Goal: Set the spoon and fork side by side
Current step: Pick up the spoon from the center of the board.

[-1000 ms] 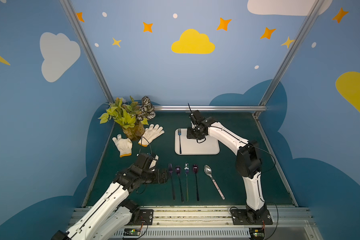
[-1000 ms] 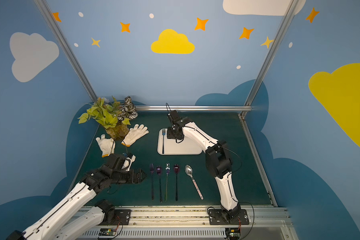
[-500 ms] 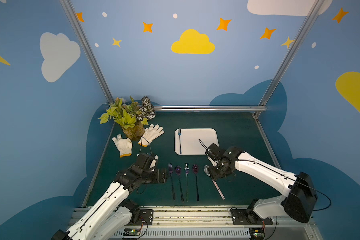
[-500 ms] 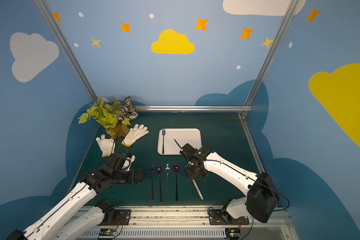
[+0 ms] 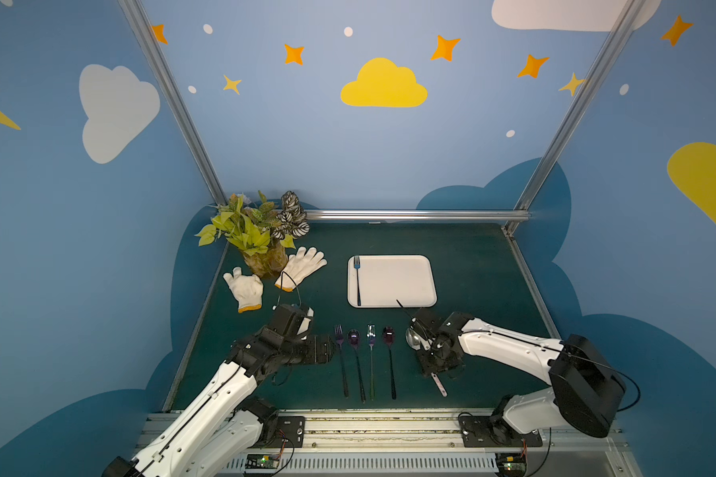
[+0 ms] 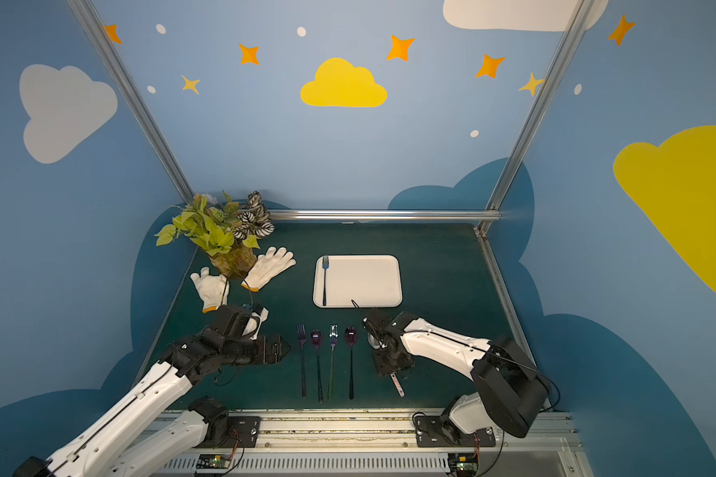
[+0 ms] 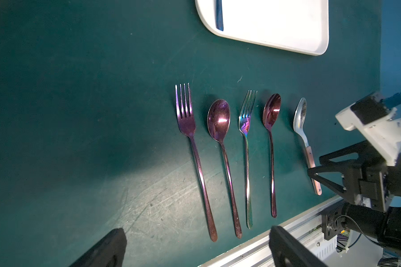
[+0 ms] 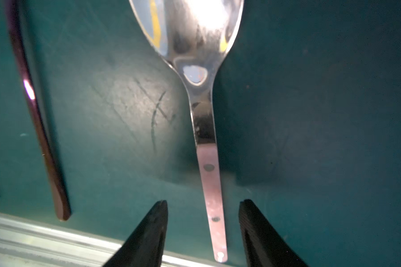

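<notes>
**Top views.** Green mat [image 5: 472, 268]. A white tray [image 5: 406, 285] lies toward the back. The blue fork [image 5: 357, 283] lies along the tray's left edge, tines toward the back wall.

Five pieces lie in a row near the front, handles toward the rail. From left: purple fork [image 5: 341, 363], purple spoon [image 5: 355, 351], iridescent fork [image 5: 371, 351], second purple spoon [image 5: 390, 355]. The silver spoon [image 5: 412, 336] is at the right end, slightly apart and slanted.

The right gripper [image 5: 433, 365] is low over the silver spoon's handle. In both top views the bowl and the handle end show on either side of it.

The left gripper [image 5: 325, 349] hovers just left of the purple fork, empty. White gloves [image 5: 247, 289] and a potted plant [image 5: 257, 239] sit at back left.

**Left wrist.** The left gripper [image 7: 196, 228] is spread wide and holds nothing. Its fingertips [image 7: 116, 238] are over the mat by the handle ends.

All five pieces lie flat, none touching another. The right gripper [image 7: 314, 166] sits at the handle of the silver spoon [image 7: 300, 120]; contact cannot be told from here.

A tray corner [image 7: 287, 27] shows, with the blue fork [image 7: 219, 16] on it.

**Right wrist.** The right gripper [image 8: 204, 201] is partly spread. Its fingertips [image 8: 158, 215] stand on either side of the silver spoon's [image 8: 205, 129] riveted handle. Mat shows in both gaps, so there is no touch.

The spoon lies on the mat. The second purple spoon's [image 8: 39, 138] handle runs alongside it, and the metal rail [image 8: 33, 231] is at the handle ends.
</notes>
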`<action>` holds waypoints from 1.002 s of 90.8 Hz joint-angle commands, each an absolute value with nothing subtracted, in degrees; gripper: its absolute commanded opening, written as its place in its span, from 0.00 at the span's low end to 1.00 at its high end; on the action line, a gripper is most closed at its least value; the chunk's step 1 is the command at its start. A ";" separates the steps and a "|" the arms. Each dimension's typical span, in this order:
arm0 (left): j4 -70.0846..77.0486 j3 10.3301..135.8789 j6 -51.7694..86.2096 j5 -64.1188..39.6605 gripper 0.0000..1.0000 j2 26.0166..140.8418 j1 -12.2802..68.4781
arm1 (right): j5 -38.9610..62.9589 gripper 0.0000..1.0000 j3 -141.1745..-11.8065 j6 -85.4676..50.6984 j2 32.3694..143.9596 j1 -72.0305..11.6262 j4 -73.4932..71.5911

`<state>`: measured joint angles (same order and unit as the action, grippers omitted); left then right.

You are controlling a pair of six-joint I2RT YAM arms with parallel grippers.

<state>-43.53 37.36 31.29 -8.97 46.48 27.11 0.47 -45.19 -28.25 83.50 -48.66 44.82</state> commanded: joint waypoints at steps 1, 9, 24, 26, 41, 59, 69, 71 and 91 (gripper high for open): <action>-44.06 37.27 31.26 -8.68 1.00 45.72 26.99 | 1.45 0.52 -44.73 -27.79 85.56 -48.20 40.75; -44.08 37.34 31.13 -8.78 1.00 45.74 26.98 | 1.73 0.49 -44.66 -27.40 86.80 -47.86 39.75; -44.03 37.44 31.16 -8.96 1.00 45.64 26.99 | 1.26 0.36 -44.58 -27.43 88.14 -47.37 39.57; -44.03 37.44 31.12 -8.96 1.00 45.62 26.98 | 1.06 0.34 -44.54 -27.60 88.11 -47.33 39.67; -44.05 37.49 31.05 -8.96 1.00 45.44 27.01 | -0.40 0.15 -45.05 -29.43 86.28 -47.41 41.02; -44.04 37.53 30.83 -8.80 1.00 45.42 26.99 | -2.95 0.07 -50.92 -32.86 80.22 -48.05 45.12; -43.95 37.53 30.78 -8.79 1.00 45.27 26.98 | -5.17 0.06 -57.12 -36.16 78.49 -47.87 46.71; -43.95 37.53 30.77 -8.79 1.00 45.27 26.98 | -5.47 0.06 -58.53 -36.73 78.64 -47.85 46.75; -43.86 37.49 30.81 -8.79 1.00 45.04 26.98 | -6.60 0.04 -75.86 -42.06 90.32 -46.60 46.72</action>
<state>-43.51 37.36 31.29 -8.97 45.58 27.11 -4.93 -68.51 -38.26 83.59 -47.37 45.91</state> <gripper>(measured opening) 0.999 0.142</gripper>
